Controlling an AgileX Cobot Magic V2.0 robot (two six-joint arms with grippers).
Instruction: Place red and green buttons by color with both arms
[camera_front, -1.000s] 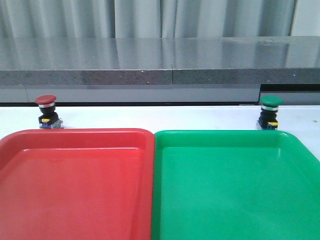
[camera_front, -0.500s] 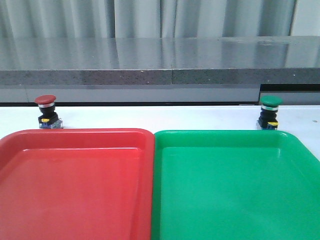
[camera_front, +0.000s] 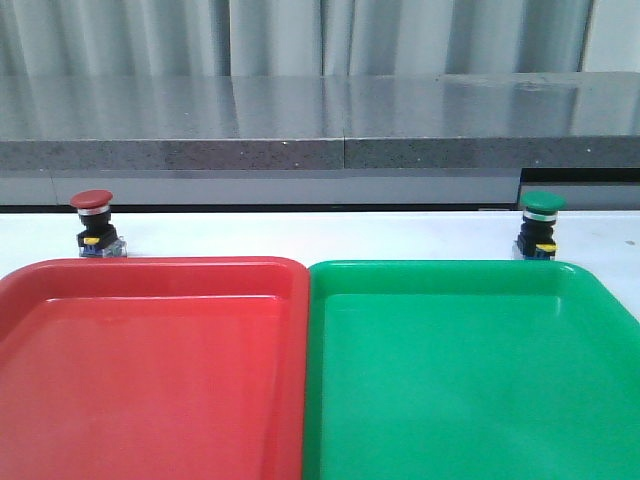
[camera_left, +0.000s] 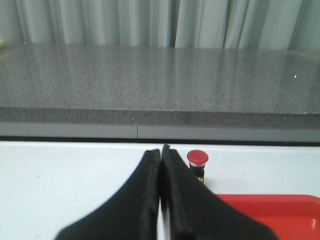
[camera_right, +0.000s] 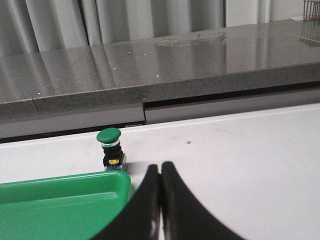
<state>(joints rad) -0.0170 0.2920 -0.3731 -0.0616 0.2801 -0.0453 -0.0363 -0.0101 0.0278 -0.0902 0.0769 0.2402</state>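
Here, two shiny plastic trays with round corners lie side by side and touching on the white table (camera_front: 300, 232): one red tray (camera_front: 150, 370) on the left, one green tray (camera_front: 470, 370) on the right. Two small buttons with round mushroom caps stand upright. The red button (camera_front: 94, 224) is just past the red tray's far left edge. The green button (camera_front: 539, 226) is just past the green tray's far right edge. The left claw (camera_left: 160, 155) and right claw (camera_right: 160, 170) are smooth, black, pressed together and empty.

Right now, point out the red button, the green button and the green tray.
red button (camera_front: 92, 199), front view, on its cap.
green button (camera_front: 543, 202), front view, on its cap.
green tray (camera_front: 440, 268), front view, on its far rim.
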